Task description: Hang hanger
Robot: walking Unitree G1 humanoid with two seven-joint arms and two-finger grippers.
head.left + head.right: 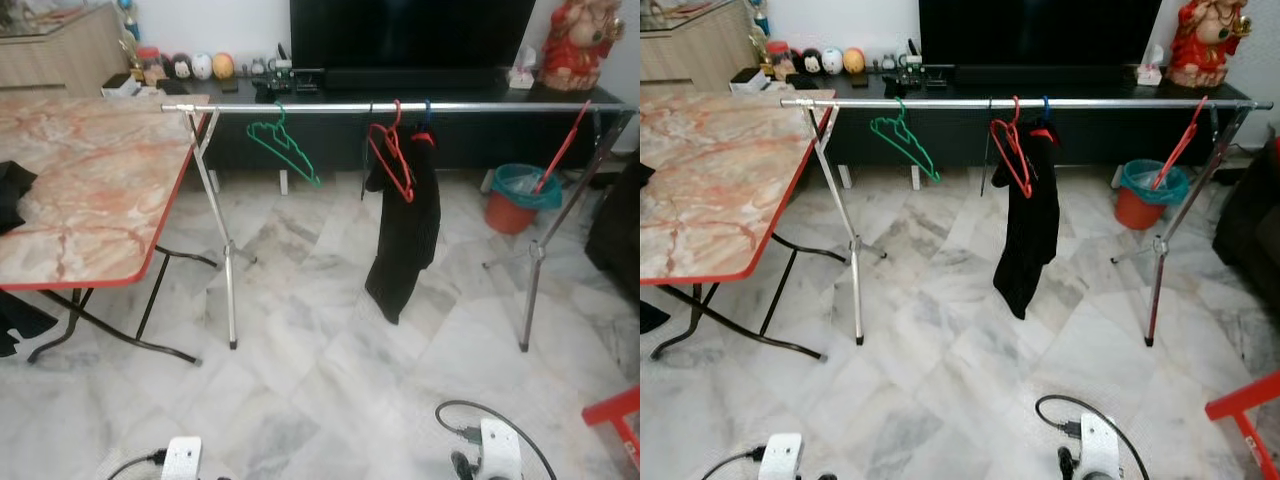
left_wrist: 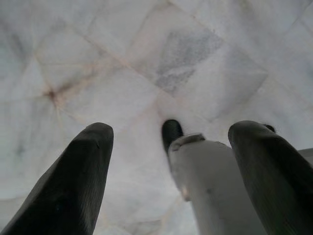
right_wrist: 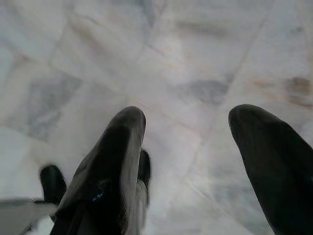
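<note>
Your marble floor [image 1: 330, 390] runs to a silver clothes rail [image 1: 400, 107] across the room. On it hang a green hanger [image 1: 283, 145] left of centre, a red hanger [image 1: 392, 155] beside a black garment [image 1: 405, 235]. Left gripper [image 2: 171, 161] and right gripper [image 3: 188, 147] both spread, empty, pointing floorward.

The red metal frame [image 1: 615, 415] at four o'clock runs off the edge (what it belongs to is unclear); small round figurines [image 1: 200, 66] at eleven o'clock stay unreadable.
</note>
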